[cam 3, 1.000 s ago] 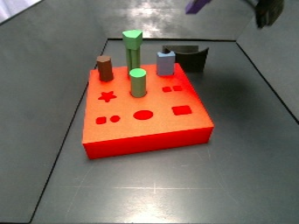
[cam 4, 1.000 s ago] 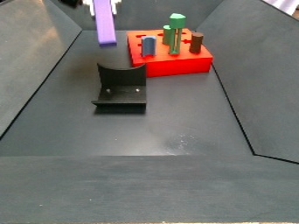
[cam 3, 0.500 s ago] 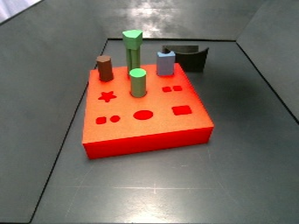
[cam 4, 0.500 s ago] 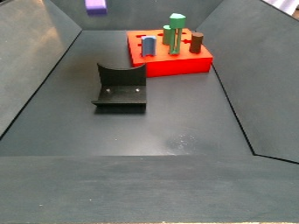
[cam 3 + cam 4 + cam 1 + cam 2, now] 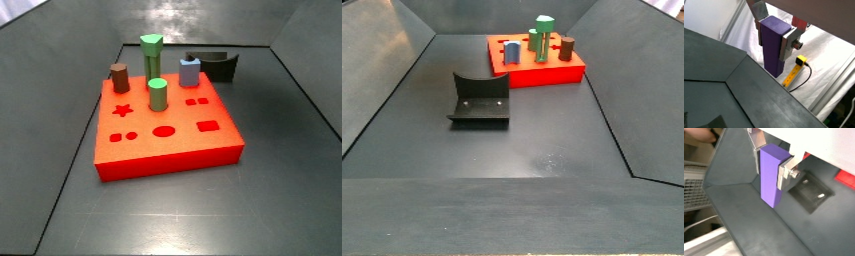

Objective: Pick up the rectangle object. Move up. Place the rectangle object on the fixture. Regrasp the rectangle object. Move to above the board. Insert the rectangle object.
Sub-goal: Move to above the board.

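The hand (image 5: 774,164), raised out of both side views, grips the tall purple rectangular block (image 5: 771,177); lifting looks done, so next it must move above the red board.

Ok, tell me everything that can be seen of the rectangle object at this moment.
The rectangle object is a slim purple block with flat faces and a flat lower end, matte like plastic. It shows only in both wrist views, hanging lengthwise from the gripper, whose silver fingers clamp its upper part from two sides. Nothing else touches it. Neither side view shows it.
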Controlling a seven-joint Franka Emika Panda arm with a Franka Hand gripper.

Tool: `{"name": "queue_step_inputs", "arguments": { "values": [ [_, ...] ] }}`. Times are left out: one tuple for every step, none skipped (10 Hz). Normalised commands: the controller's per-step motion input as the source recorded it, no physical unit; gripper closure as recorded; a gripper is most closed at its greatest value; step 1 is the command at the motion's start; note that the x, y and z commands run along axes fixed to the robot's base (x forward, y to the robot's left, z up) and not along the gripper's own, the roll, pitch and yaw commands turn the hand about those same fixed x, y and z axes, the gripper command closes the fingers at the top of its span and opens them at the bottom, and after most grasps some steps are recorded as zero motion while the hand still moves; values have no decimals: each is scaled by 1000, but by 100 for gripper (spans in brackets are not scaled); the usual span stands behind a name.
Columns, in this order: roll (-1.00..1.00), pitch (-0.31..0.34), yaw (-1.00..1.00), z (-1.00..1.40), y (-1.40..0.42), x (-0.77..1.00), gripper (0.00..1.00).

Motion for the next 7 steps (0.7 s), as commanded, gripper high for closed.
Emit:
{"name": "queue_step_inputs", "arguments": {
  "values": [
    [-1000, -115, -158, 117, -1000, -723, 100],
    [-1000, -134, -163, 116, -1000, -774, 100],
    [-1000, -144, -167, 101, -1000, -793, 100],
    [-1000, -145, -177, 108, -1000, -802, 100],
    [-1000, -136, -190, 106, -1000, -818, 100],
    [-1000, -128, -199, 103, -1000, -838, 100],
    [-1000, -126, -205, 108, -1000, -877, 100]
  ]
}}
